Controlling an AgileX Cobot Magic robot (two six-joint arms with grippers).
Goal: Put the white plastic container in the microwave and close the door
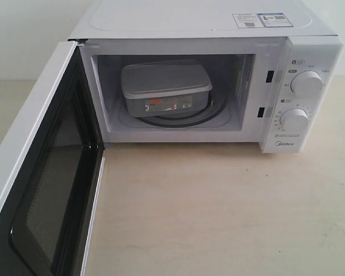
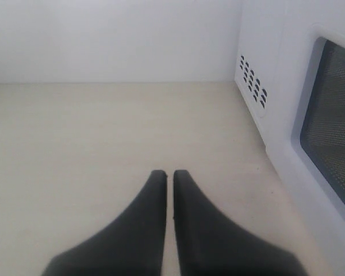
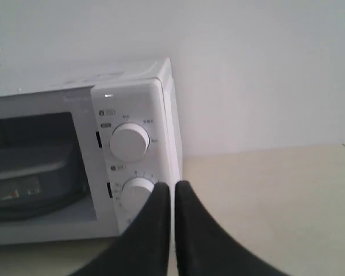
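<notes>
The white plastic container lies inside the microwave on the glass turntable, its red-and-dark label facing out. The door hangs wide open toward the front left, its dark window showing. Neither arm shows in the exterior view. My left gripper is shut with nothing in it, low over the table beside the outer face of the door. My right gripper is shut and empty, in front of the microwave's knob panel at its right corner. The container shows dimly inside the cavity.
The microwave stands on a pale wooden table against a white wall. Two round knobs sit on the right panel. Vent slots mark the microwave's left side. Bare tabletop stretches in front of the cavity.
</notes>
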